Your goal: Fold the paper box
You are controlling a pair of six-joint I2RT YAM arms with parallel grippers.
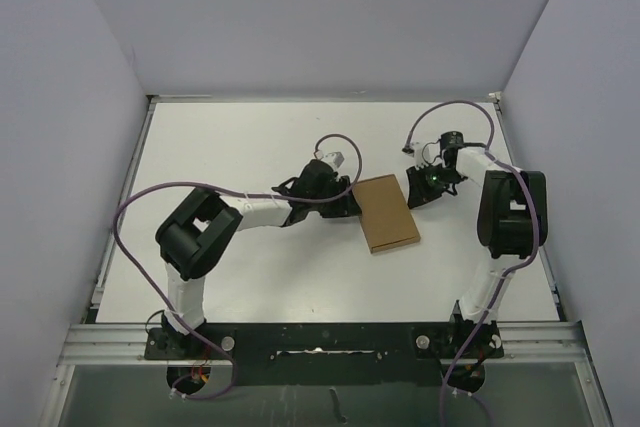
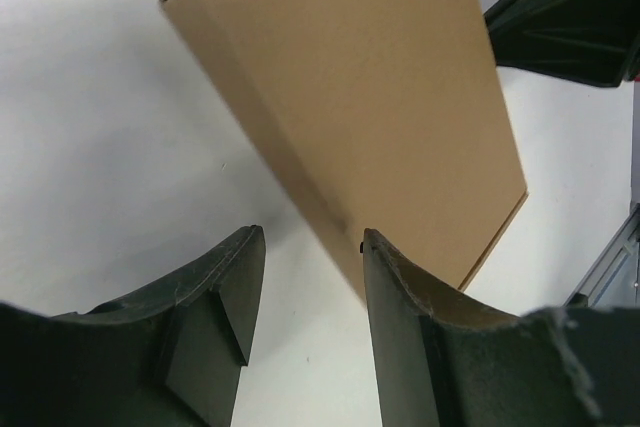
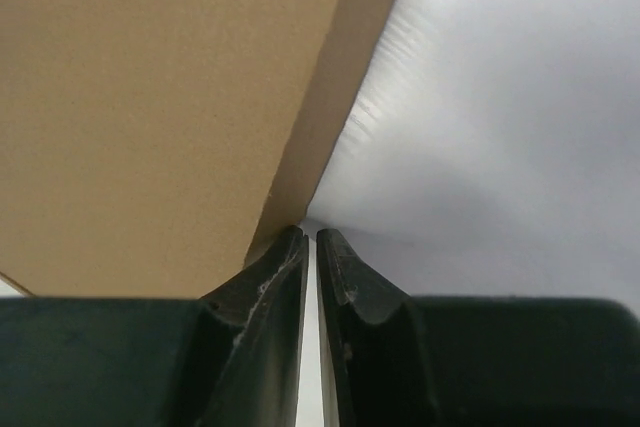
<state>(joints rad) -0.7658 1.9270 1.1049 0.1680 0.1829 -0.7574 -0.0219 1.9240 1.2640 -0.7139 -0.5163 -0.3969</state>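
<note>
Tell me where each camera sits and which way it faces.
Top external: above and behind the bases, looking down at the table; both arms show, left pincer and right pincer flanking the paper box.
Left wrist: on the left arm, facing the box past its own open fingers.
Right wrist: on the right arm, facing the box's edge past its nearly shut fingers.
Shared: all three see the box; the left wrist also catches the right pincer.
</note>
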